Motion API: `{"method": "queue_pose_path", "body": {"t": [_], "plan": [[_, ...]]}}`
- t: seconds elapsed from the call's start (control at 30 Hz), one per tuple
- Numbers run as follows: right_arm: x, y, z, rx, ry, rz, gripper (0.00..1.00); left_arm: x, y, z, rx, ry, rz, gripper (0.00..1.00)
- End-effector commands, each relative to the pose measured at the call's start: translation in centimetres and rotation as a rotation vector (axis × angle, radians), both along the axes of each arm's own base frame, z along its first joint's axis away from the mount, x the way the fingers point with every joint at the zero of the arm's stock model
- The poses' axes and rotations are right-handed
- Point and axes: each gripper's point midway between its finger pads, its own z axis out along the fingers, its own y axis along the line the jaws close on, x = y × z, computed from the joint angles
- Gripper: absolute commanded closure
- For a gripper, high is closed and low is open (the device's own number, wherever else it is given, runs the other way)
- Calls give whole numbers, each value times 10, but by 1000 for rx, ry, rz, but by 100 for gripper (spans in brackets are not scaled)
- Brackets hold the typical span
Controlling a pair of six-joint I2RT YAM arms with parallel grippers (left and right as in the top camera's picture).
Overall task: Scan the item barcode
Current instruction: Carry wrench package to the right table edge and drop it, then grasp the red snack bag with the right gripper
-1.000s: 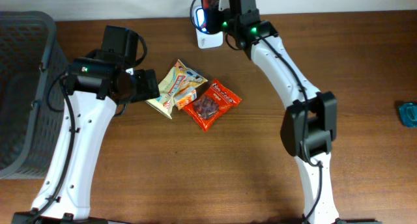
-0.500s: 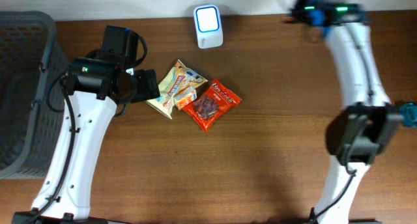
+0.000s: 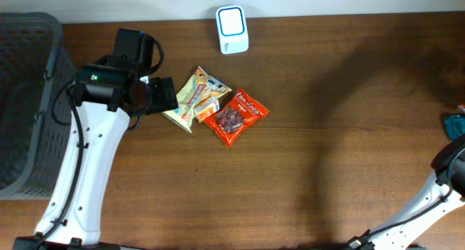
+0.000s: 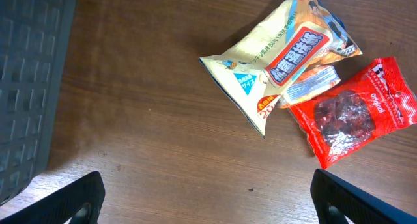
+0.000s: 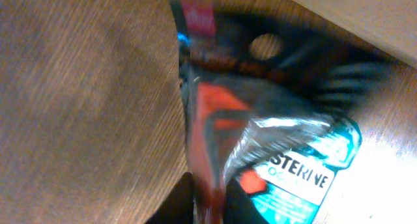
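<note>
Right arm [image 3: 445, 179]: gone from the back of the table! A second ago it hung over the scanner, and now only a white link shows at the overhead view's bottom right corner.
Scanner [image 3: 232, 30]: uncovered again, white, standing at the back edge with its blue-lit window facing up.
Right gripper [image 5: 208, 208]: a blur in its own camera. Dark fingertips sit at the bottom of the frame with a packet running down between them (pinched or just let go, it cannot be told).
Item: the black-and-red packet [image 5: 215, 107], hang hole at its top, is over at the table's [image 3: 327, 170] far right, in the air above a teal Listerine packet [image 5: 296, 175].
Left gripper [image 4: 210, 196]: no change here. Its fingers are spread wide with nothing between them, above bare wood just beside the snack bags.
Snack bags: the yellow snack bag [image 3: 196, 97] and the red snack bag [image 3: 234, 116] lie exactly where they were, a small orange-and-white packet between them.
Basket [image 3: 25, 97]: dark, unmoved at the left edge.
</note>
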Motion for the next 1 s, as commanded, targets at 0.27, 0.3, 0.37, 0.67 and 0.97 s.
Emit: {"method": "queue_pose_path", "body": {"t": [0.27,0.3,0.37,0.67,0.97], "plan": [[72,170,97,648,-577,562,1,0,2,3,6,-8,3,1],[77,210,103,767,-579,612,1,0,2,3,6,-8,3,1],[77,278,92,826,-450,761,1,0,2,3,6,-8,3,1],[7,600,4,487,343,828,1,0,2,3,6,-8,3,1],[-10,665,-49,523,257,663,1,0,2,3,6,-8,3,1]]}}
